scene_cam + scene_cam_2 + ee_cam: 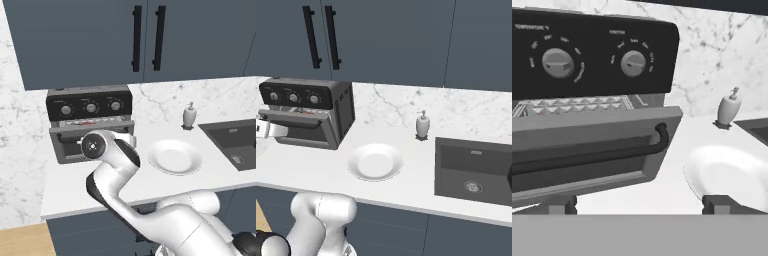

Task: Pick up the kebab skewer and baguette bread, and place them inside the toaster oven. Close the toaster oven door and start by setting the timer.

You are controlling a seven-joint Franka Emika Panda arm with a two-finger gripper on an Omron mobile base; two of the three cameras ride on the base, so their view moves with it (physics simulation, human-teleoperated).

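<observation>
Grey toaster oven door (pixel 587 150) partly ajar; tool (pixel 639 204) open, empty, just in front of it, white plate (pixel 732 172) to its right

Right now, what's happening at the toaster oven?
The arm is in front of the toaster oven, its gripper open and empty just before the toaster oven door. The door hangs partly open, neither flat down nor shut, with the wire rack visible above its top edge. The white plate beside the oven holds nothing. What lies on the rack is too blurred to name.
</observation>
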